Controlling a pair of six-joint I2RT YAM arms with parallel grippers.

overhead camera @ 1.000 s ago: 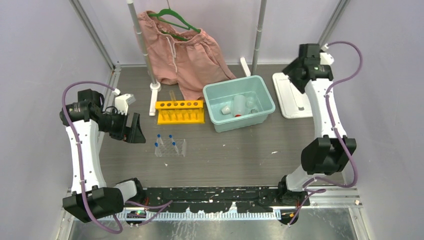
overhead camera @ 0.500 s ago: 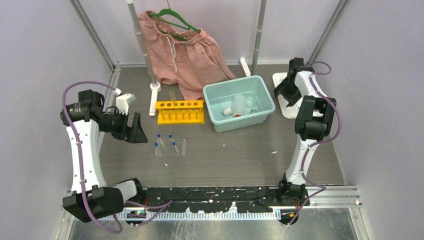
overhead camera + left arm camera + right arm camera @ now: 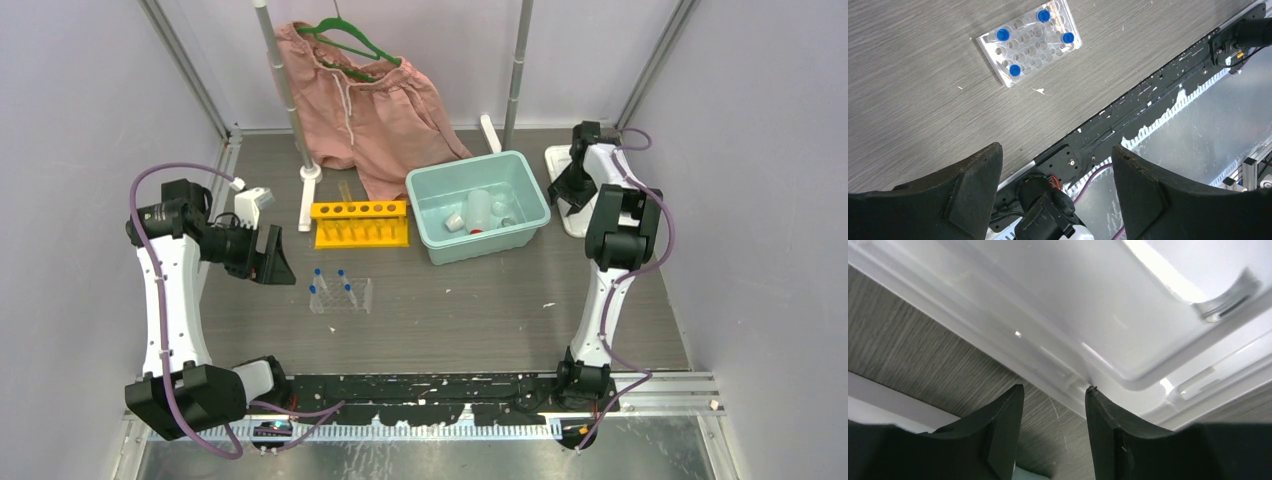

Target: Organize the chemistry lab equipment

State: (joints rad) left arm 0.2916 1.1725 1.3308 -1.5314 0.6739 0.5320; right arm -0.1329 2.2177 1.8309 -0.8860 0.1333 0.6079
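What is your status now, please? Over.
Left gripper open, empty. Right gripper jaws apart at white lid edge, no grip seen. Four blue-capped vials in clear rack. Nothing blocking seen.

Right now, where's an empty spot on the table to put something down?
Biggest bare patch: the table between the clear rack and the right arm, in front of the teal bin. Crowded at the back: yellow rack, bin, pink shorts, white tray.
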